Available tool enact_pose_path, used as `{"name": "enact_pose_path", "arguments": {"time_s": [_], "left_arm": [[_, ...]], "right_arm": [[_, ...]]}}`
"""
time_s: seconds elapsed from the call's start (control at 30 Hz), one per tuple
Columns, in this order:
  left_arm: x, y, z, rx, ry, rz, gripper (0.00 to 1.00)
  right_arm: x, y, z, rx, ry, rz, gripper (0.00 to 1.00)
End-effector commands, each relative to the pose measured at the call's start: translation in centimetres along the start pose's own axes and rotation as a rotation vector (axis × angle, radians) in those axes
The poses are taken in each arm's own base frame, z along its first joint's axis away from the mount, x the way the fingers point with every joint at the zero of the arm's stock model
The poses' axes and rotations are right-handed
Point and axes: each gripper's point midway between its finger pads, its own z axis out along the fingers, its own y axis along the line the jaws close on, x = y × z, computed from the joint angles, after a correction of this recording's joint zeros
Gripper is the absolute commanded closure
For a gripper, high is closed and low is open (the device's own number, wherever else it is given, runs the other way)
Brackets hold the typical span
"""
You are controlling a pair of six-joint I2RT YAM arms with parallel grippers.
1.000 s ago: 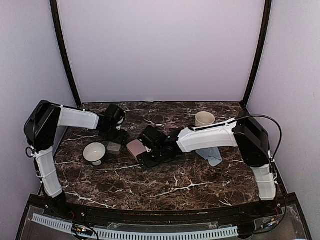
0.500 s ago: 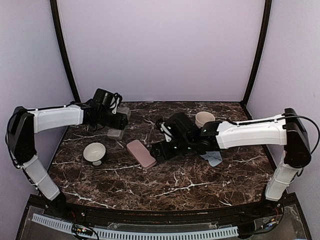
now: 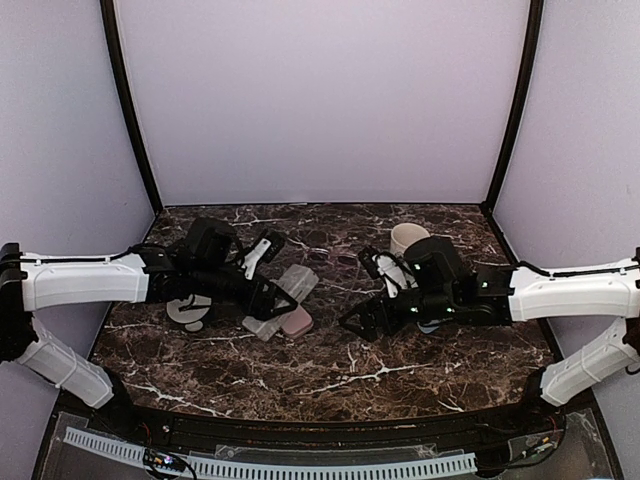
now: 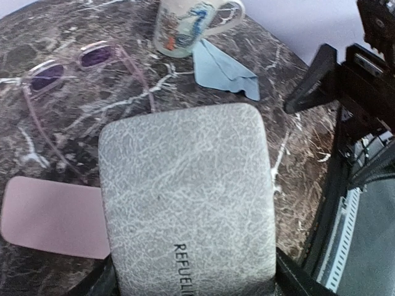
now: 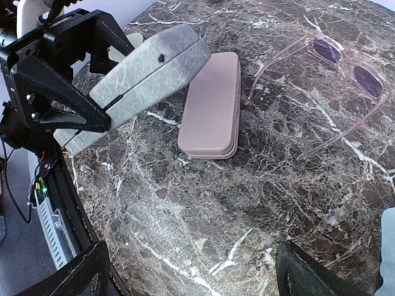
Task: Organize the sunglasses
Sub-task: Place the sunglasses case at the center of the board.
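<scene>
- left gripper (image 5: 114, 83) fingers clamped across the middle of grey case (image 4: 185, 197); case lifted off table (image 5: 185, 203) and tilted, closed. Probably being brought over as the holder for a pair.
- right gripper (image 5: 194, 259) fingers spread wide with nothing between them, hovering low over bare marble. Looks free to pick up the glasses.
- sunglasses (image 5: 336, 65): translucent pink frame, purple lenses, lying flat on the table with arms unfolded. Right wrist view puts them at 1 o'clock, apart from both grippers.
- left wrist view: same pair at 10 o'clock of the held case, nothing touching it.
- pink case (image 5: 213, 105) flat on the table and closed, just under the raised end of the grey case. Glasses are at 2 o'clock of it, with one temple tip close to its edge.
- mug (image 4: 185, 24) at 12 o'clock in the left wrist view, blue cloth (image 4: 225, 68) just beside it at 1 o'clock. Both out of the way.
- dark-framed pair not visible in any view.
- judgement: early stage, nothing cased yet. The arms need folding before the pair fits a case, and the thin temples could snag.
</scene>
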Motion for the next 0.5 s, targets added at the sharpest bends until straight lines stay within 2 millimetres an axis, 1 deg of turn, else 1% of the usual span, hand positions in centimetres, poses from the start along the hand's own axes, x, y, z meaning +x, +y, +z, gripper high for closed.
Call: {"name": "enact_pose_path", "arguments": {"time_s": [0.0,0.07,0.13,0.2,0.23,0.3,0.37,0.4,0.47], "left_arm": [[-1.0,-4.7,-0.7,0.173,-0.094,0.016,0.75],[-0.3,-5.3,-0.2,0.173,-0.082,0.019,0.76],[0.5,-5.7,0.5,0.155,-0.067,0.023,0.77],[1.3,-5.0,1.8,0.067,-0.040,-0.005,0.77],[1.7,-4.8,2.5,0.033,-0.024,-0.031,0.77],[2.4,-5.1,3.9,-0.004,0.005,-0.059,0.77],[2.9,-6.1,5.6,-0.034,0.037,-0.048,0.76],[3.3,-6.9,6.5,-0.044,0.065,-0.034,0.76],[3.9,-8.0,8.2,-0.057,0.113,-0.015,0.75]], "right_arm": [[-0.4,1.7,-1.1,-0.133,-0.074,0.005,0.06],[-0.5,1.5,-1.2,-0.127,-0.077,0.027,0.06],[-0.5,0.9,-1.1,-0.097,-0.076,0.066,0.05],[-0.3,-0.4,-0.8,-0.039,-0.071,0.137,0.05],[0.1,-1.3,-0.7,-0.003,-0.061,0.181,0.05],[1.1,-3.2,-0.7,0.070,-0.047,0.254,0.05],[2.2,-4.8,-1.2,0.122,-0.045,0.317,0.05],[2.7,-5.7,-1.5,0.144,-0.047,0.352,0.05],[3.6,-7.0,-2.3,0.175,-0.056,0.404,0.06]]}}
